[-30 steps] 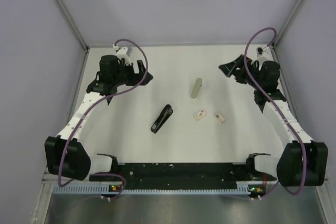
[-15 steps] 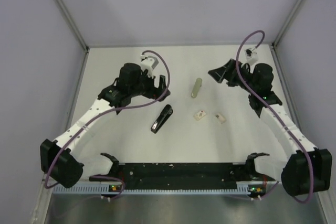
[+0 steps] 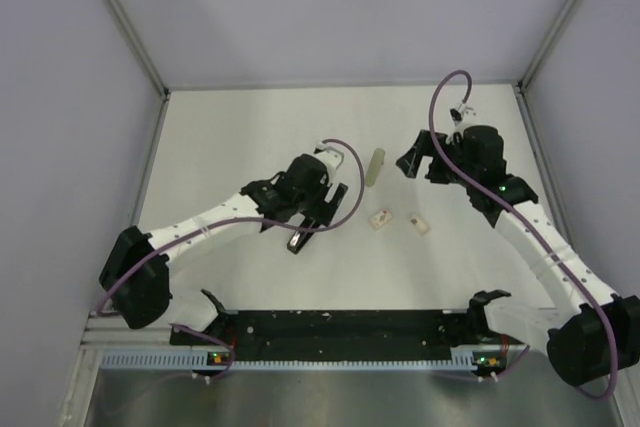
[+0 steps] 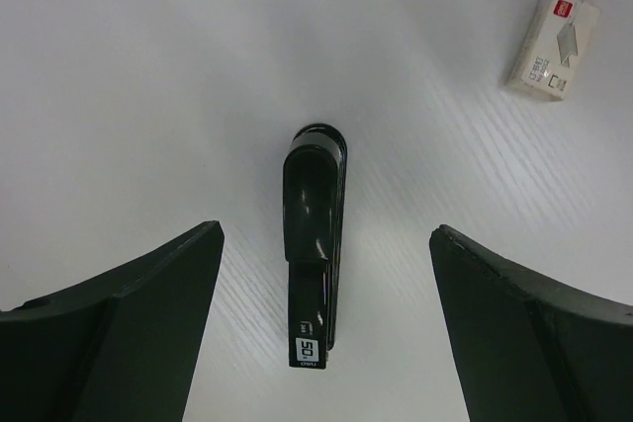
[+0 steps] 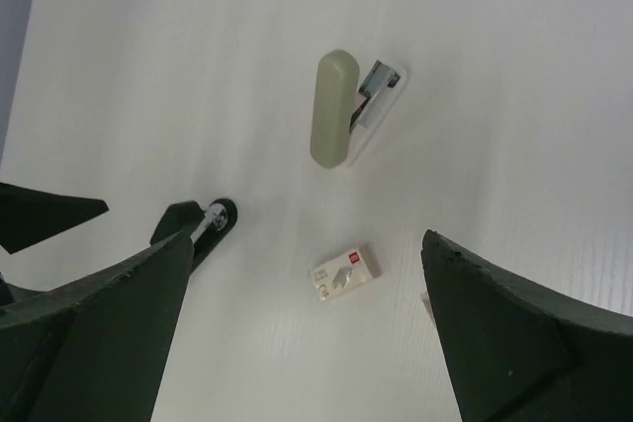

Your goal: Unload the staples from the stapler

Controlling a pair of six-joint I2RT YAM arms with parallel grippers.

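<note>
Two empty, wide-open grippers: left gripper hangs over the slim black hinged stapler, right gripper hovers apart. Off-centre closing could skid the stapler away.

This is a robotics lab test cell. A bare white tabletop is boxed in by plain lavender-grey panels set in aluminium frame posts. The left arm and the right arm, both white and black, are bolted to a black base rail at the near edge, with purple cables looped over them. A few stationery props lie out: a black stapler and small staple boxes.
</note>
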